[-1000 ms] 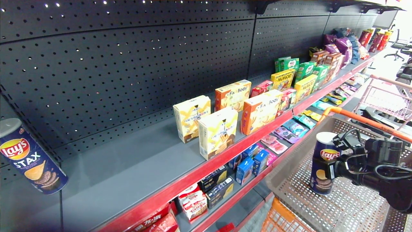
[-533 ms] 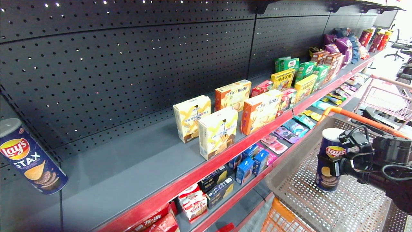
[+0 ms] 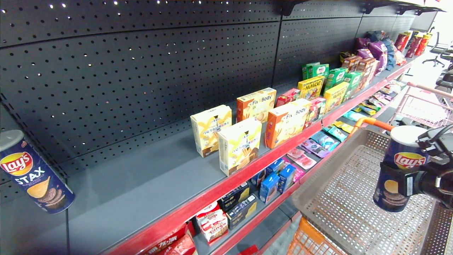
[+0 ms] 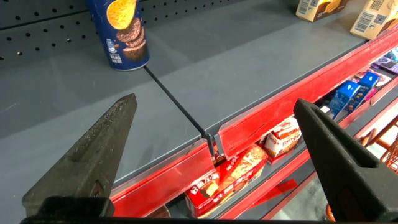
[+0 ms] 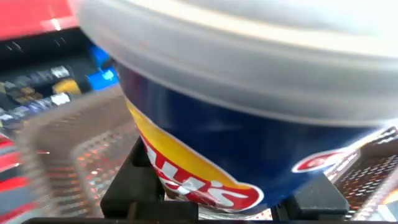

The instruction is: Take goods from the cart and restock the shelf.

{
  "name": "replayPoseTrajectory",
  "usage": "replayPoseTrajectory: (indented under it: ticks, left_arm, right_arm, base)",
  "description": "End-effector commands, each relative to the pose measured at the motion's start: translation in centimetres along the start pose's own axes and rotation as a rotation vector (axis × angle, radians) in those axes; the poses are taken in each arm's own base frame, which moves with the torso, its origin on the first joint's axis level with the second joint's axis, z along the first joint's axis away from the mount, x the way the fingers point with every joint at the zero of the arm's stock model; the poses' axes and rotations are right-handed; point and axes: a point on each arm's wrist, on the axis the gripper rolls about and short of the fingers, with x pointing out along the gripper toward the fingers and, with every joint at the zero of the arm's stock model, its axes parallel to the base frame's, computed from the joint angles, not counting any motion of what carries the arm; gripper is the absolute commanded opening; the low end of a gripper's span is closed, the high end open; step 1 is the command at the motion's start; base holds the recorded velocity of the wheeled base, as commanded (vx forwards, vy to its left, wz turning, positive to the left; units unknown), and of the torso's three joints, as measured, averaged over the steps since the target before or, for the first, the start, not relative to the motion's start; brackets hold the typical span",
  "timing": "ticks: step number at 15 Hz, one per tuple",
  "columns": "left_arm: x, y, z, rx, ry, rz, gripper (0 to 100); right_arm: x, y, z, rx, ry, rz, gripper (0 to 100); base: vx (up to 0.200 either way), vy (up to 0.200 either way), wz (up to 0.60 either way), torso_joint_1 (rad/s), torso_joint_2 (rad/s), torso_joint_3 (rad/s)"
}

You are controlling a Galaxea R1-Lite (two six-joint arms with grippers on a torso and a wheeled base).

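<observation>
A blue chips can with a grey lid hangs upright above the grey cart basket, with my right gripper shut around its middle. In the right wrist view the can sits close between the dark fingers. A second blue chips can stands at the far left of the grey shelf, against the pegboard. My left gripper is open above the shelf's red front edge, with that second can farther back on the shelf.
Yellow boxes and orange boxes stand mid-shelf, with more boxes and bags to the right. Bare shelf lies between the left can and the yellow boxes. Lower shelves hold packets. An orange cart handle and a pink cart are at right.
My right gripper has lifted the chips can up off the cart basket floor and carried it to the right. The left can and the shelf goods have not moved.
</observation>
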Motion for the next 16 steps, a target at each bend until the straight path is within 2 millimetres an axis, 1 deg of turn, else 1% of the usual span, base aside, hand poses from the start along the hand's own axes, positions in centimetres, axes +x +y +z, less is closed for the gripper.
replayPoseTrajectory:
  ticks: [1,2,3,4,7,11,13,15,16]
  left_arm:
    - [0.0,0.0,0.0,-0.001,0.001,0.001,100]
    - [0.0,0.0,0.0,-0.001,0.001,0.001,100]
    - [0.0,0.0,0.0,-0.001,0.001,0.001,100]
    - [0.0,0.0,0.0,-0.001,0.001,0.001,100]
    - [0.0,0.0,0.0,-0.001,0.001,0.001,100]
    - [0.0,0.0,0.0,-0.001,0.001,0.001,100]
    - [0.0,0.0,0.0,-0.001,0.001,0.001,100]
    - [0.0,0.0,0.0,-0.001,0.001,0.001,100]
    - [0.0,0.0,0.0,-0.001,0.001,0.001,100]
  right_arm:
    - [-5.8,-0.1,1.0,-0.005,-0.096,-0.110,0]
    - [-7.0,-0.4,0.2,0.005,-0.032,-0.244,0]
    - [-7.9,-0.6,-0.1,0.005,0.003,-0.303,0]
    - [-8.6,-0.9,0.1,0.009,-0.010,-0.330,0]
    - [-9.9,-1.8,0.0,0.006,-0.026,-0.425,0]
    - [-10.8,-2.7,-0.2,-0.081,0.015,-0.519,0]
    - [-11.2,-2.5,-0.4,-0.086,0.007,-0.514,0]
    - [-11.2,-1.9,-0.5,-0.053,-0.073,-0.336,0]
    - [-11.0,-1.7,0.0,-0.046,-0.111,-0.249,0]
  base:
    - [0.000,0.000,0.00,0.000,0.00,0.000]
    - [0.000,0.000,0.00,0.000,0.00,0.000]
    - [0.000,0.000,0.00,0.000,0.00,0.000]
    - [0.000,0.000,0.00,0.000,0.00,0.000]
    - [0.000,0.000,0.00,0.000,0.00,0.000]
    - [0.000,0.000,0.00,0.000,0.00,0.000]
    - [0.000,0.000,0.00,0.000,0.00,0.000]
    - [0.000,0.000,0.00,0.000,0.00,0.000]
    - [0.000,0.000,0.00,0.000,0.00,0.000]
